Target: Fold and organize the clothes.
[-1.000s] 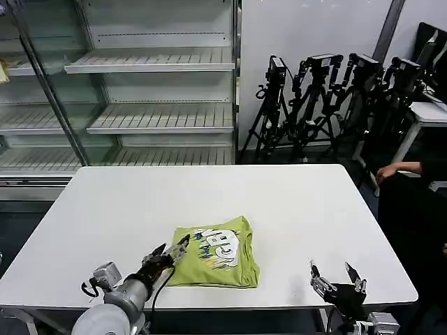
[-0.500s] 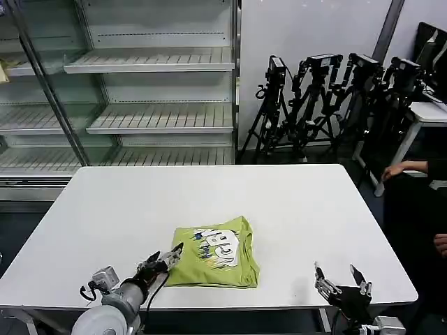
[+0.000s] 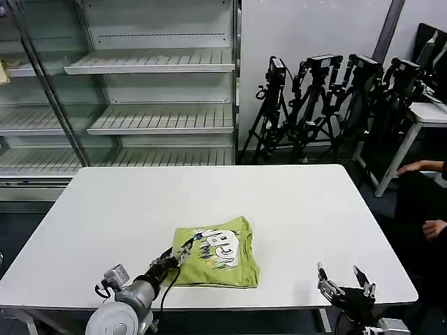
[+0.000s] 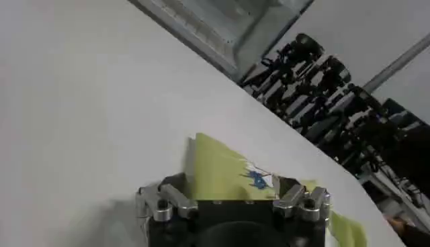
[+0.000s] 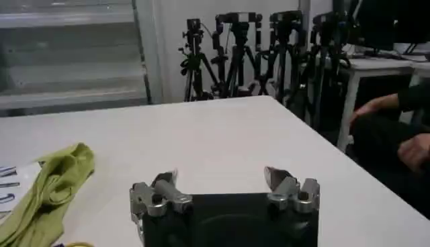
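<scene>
T-shirt: lime-green soft T-shirt (image 3: 216,254), folded, graphic up, is lying on our white table (image 3: 293,209) near its front edge.
Left gripper (image 3: 183,252): fingers are closing at the shirt's left edge.
Right gripper (image 3: 347,287): we are hovering open, well apart.

We see the T-shirt (image 3: 215,253) as soft, matt lime-green cloth, creased at its folds, its print flat. The table (image 3: 293,202) looks smooth and matt white. Both the left gripper (image 3: 184,251) and right gripper (image 3: 346,285) show dull grey metal fingers on black bodies.
</scene>
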`<state>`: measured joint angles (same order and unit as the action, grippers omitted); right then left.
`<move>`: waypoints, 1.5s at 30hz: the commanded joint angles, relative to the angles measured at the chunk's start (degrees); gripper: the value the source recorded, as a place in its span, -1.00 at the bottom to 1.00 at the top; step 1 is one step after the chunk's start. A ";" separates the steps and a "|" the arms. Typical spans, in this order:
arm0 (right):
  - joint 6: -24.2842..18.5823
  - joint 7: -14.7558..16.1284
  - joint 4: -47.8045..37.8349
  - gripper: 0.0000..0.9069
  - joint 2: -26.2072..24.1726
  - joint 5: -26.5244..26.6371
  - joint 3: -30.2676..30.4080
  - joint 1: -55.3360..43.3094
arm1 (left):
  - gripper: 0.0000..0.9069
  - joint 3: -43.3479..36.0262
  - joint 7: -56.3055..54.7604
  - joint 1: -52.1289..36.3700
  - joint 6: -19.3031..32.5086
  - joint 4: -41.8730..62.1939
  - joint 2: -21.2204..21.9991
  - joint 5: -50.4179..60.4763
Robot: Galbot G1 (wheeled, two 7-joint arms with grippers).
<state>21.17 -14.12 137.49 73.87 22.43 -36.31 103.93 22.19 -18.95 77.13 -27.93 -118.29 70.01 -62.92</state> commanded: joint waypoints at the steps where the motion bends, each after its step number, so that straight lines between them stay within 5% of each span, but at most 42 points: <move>1: 0.10 -0.08 0.31 1.00 0.27 -0.22 -0.09 0.37 | -0.91 -1.54 0.28 -0.95 1.20 0.97 0.57 -1.69; 25: 0.22 -0.16 2.42 1.00 1.32 -1.38 -0.65 1.76 | -0.91 3.37 0.01 -1.25 3.35 -0.92 0.95 -6.00; 32: 0.18 -0.11 1.84 1.00 0.49 0.34 -0.88 -0.12 | -0.91 14.47 1.02 -0.07 1.63 -1.79 -7.87 -4.63; 36: 0.20 -0.09 0.70 1.00 -0.05 0.75 0.18 -2.36 | -0.91 24.86 8.93 3.31 7.21 -1.60 -16.83 17.55; 45: 0.19 -0.12 -1.58 1.00 -1.61 1.78 2.33 -6.23 | -0.91 42.65 19.79 8.87 12.95 -2.43 -32.11 33.38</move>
<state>21.38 -14.26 137.42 72.98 23.62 -35.32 101.16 43.83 -10.80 80.70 -21.41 -119.81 55.79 -51.97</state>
